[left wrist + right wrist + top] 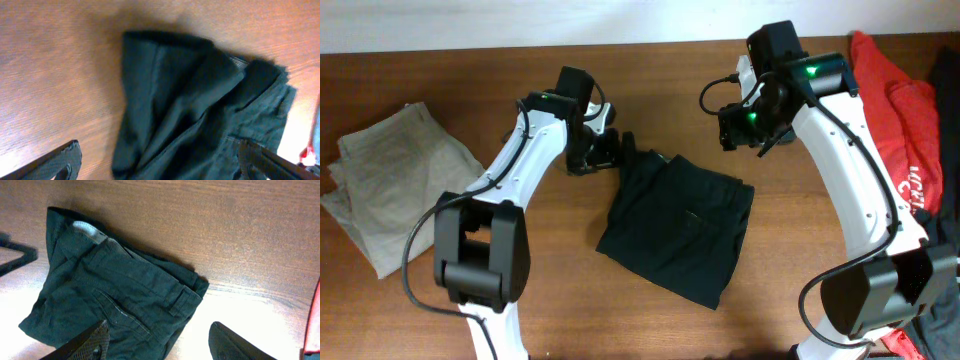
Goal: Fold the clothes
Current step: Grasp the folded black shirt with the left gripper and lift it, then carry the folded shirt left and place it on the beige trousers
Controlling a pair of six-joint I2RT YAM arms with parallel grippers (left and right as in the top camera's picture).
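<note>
Seems mid-fold on the black shorts [675, 230], lying bunched at mid-counter [650, 80]. Left tool [608, 150] wide, empty, at the upper-left corner; right tool [160, 342] part open, empty, just beside the opposite edge. Calls next for pinching both corners and drawing flat.

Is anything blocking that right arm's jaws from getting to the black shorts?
Nothing visible does. The jaws hang open right by the edge of the black shorts, with only bare wooden table between them.
</note>
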